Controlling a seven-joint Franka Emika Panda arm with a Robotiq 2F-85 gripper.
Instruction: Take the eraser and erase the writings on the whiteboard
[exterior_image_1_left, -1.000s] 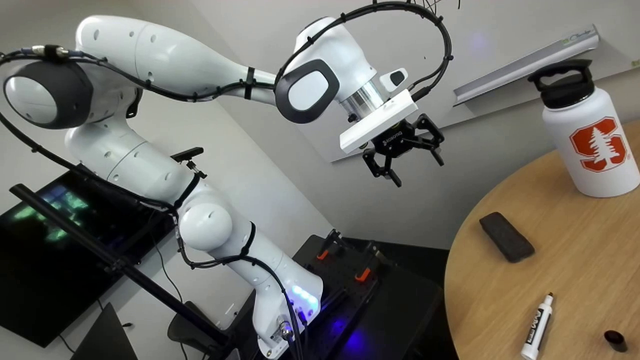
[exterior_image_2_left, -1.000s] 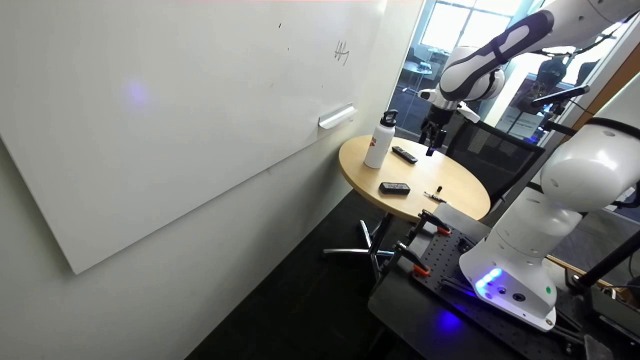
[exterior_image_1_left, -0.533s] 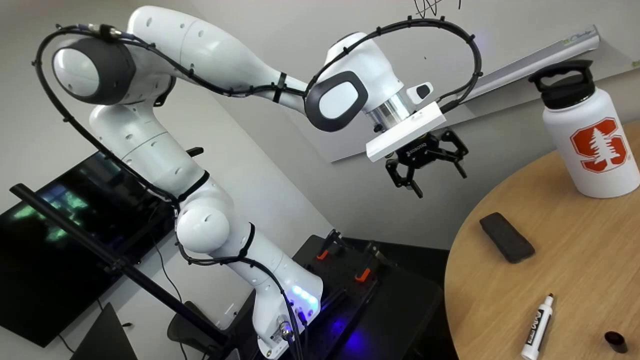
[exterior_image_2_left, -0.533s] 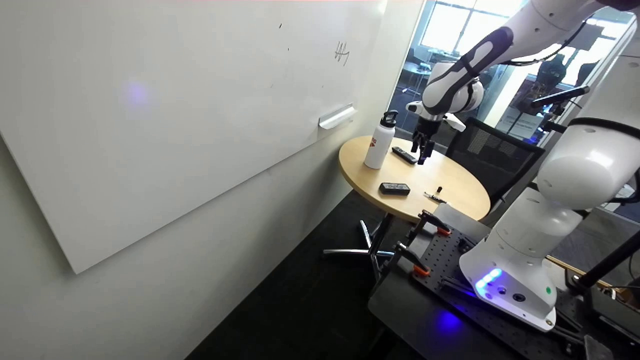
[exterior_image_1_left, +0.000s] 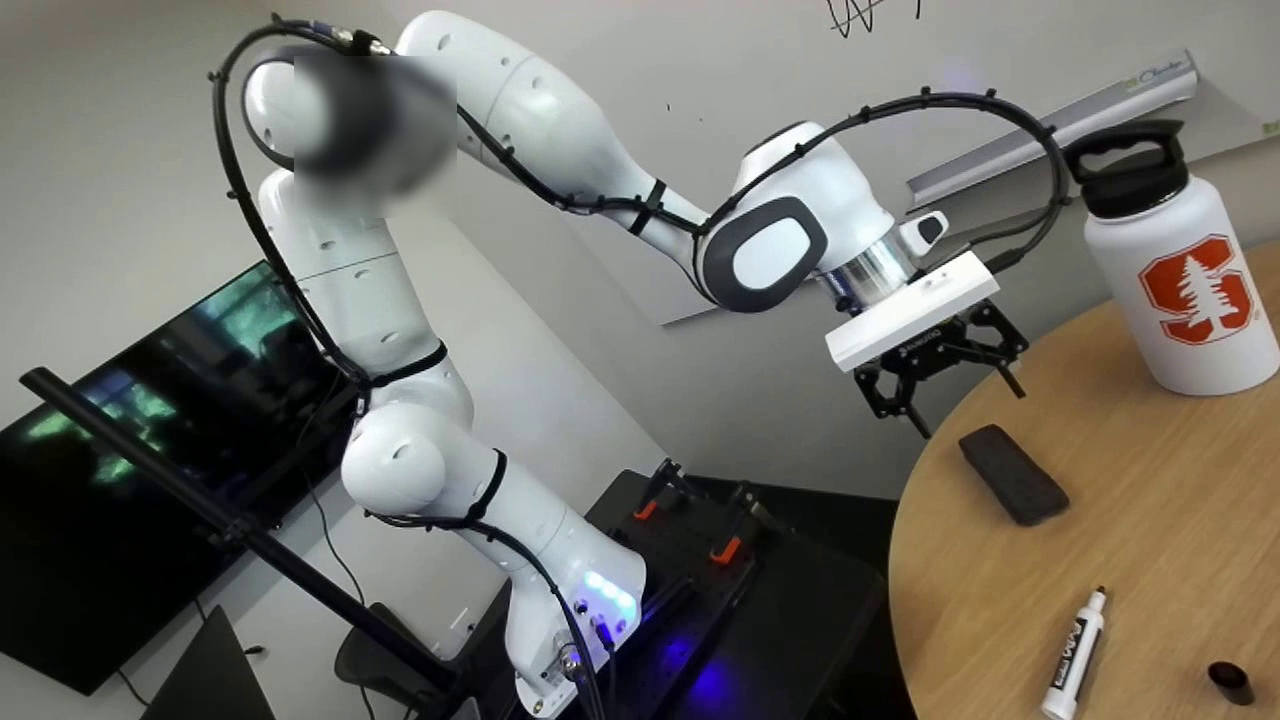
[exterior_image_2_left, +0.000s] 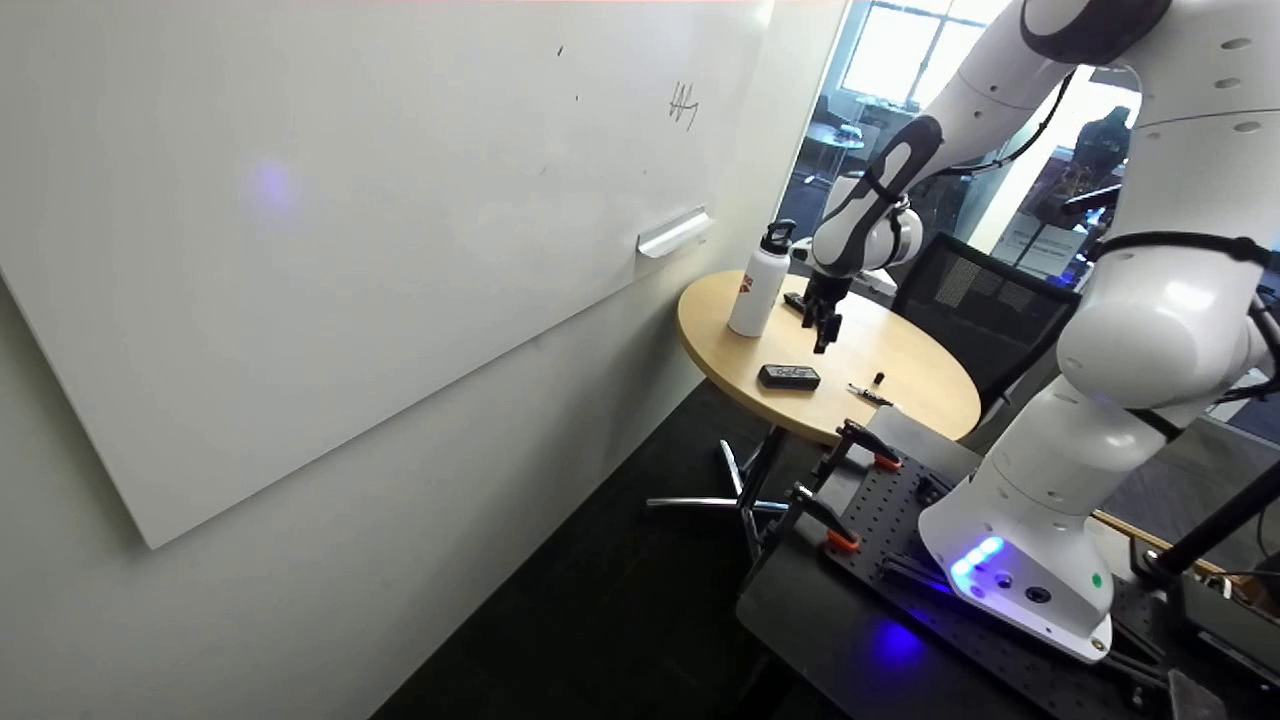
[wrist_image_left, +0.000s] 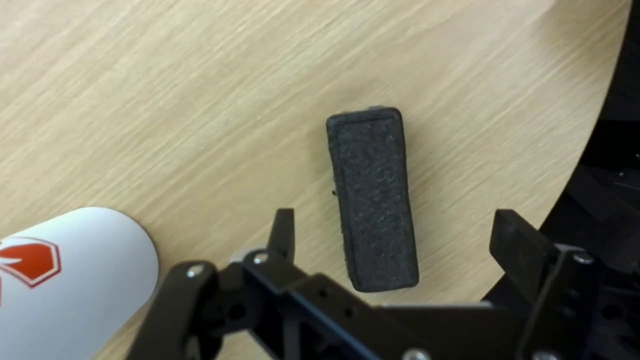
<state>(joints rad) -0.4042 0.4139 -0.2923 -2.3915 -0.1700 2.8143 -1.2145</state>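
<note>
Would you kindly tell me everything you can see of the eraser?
The eraser is a dark oblong block with rounded corners and a felt-like upper face; pale lettering shows in an exterior view. It lies flat on the round wood-grained table, near its edge, touching nothing else visible; the open tool hangs above, apart from it.

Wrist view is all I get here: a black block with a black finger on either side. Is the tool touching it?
Observer: No. Both exterior views show the tool apart from the eraser.
Visitor: Is there anything out there to wipe away?
Observer: Yes, black writing on the whiteboard.
Visitor: And what's that at my lower left, white and red?
Observer: A bottle; in an exterior view you can see its black lid with a loop handle.
</note>
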